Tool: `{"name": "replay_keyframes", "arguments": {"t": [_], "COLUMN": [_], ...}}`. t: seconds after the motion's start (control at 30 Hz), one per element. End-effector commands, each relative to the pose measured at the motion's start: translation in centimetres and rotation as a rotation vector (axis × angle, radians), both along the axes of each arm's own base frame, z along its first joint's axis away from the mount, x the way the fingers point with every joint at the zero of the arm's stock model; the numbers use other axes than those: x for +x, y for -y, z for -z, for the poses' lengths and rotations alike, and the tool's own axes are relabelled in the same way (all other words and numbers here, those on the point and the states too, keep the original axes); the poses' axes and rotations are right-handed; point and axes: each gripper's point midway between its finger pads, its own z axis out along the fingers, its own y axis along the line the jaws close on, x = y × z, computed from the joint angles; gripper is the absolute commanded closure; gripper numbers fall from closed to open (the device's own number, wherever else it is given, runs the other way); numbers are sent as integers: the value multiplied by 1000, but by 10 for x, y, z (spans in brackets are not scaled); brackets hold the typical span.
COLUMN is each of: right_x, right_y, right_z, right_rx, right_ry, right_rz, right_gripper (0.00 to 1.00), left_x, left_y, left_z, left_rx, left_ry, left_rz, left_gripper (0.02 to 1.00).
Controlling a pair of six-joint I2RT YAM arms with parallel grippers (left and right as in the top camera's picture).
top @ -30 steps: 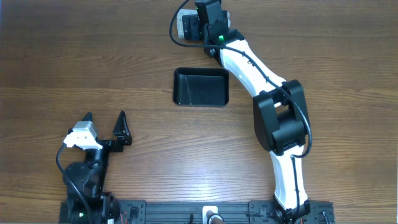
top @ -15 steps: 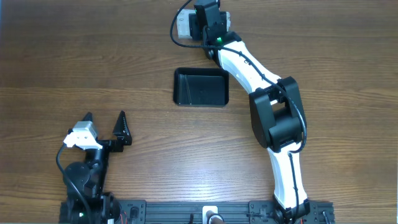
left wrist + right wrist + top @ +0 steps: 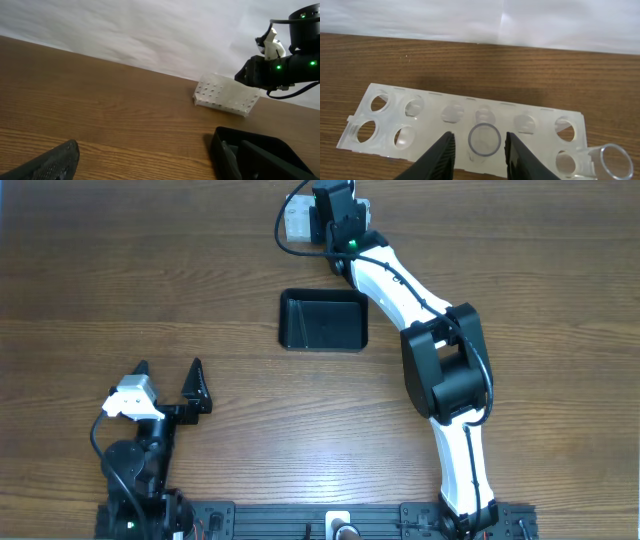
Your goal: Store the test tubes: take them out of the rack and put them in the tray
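Having advanced over the rack (image 3: 298, 220) at the bench's 12 o'clock, the right gripper (image 3: 479, 145) straddles an upright test tube (image 3: 484, 137), jaws open, grasping nothing. Closing and lifting toward the tray (image 3: 283, 320), at 6 o'clock from the rack, appears next.

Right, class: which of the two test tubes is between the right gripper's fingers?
The middle tube in the rack; the end tube stands off to one side.

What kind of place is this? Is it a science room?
Probably a robot testing lab: robot arms stand at a wooden table holding a clear test tube rack and a black tray, with a plain white backdrop behind.
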Motion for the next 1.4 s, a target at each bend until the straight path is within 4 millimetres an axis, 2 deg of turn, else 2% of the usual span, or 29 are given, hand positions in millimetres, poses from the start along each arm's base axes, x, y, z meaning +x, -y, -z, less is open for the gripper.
{"name": "replay_keyframes", "arguments": {"t": [0.03, 0.8, 0.97, 1.07, 1.17, 1.3, 1.4], "right_x": [4, 4, 5, 6, 4, -4, -17], "right_y": [-4, -2, -2, -2, 1, 5, 10], "right_z": [-5, -7, -17, -37, -69, -129, -181], "right_rx": [-5, -9, -3, -2, -1, 8, 34], "right_ry": [19, 26, 45, 77, 128, 223, 301], "right_rz": [7, 17, 20, 16, 31, 32, 30], "right_gripper": [713, 875, 895, 895, 897, 895, 895], "left_x": [0, 0, 0, 0, 0, 0, 0], "left_y": [1, 1, 1, 1, 1, 1, 1], "left_z": [1, 1, 1, 1, 1, 1, 1], "left_rx": [-12, -12, -12, -12, -12, -12, -12], "left_ry": [-2, -2, -2, -2, -2, -2, -2], "left_rz": [8, 8, 8, 8, 8, 8, 8], "left_gripper": [18, 20, 18, 18, 18, 18, 18]}}
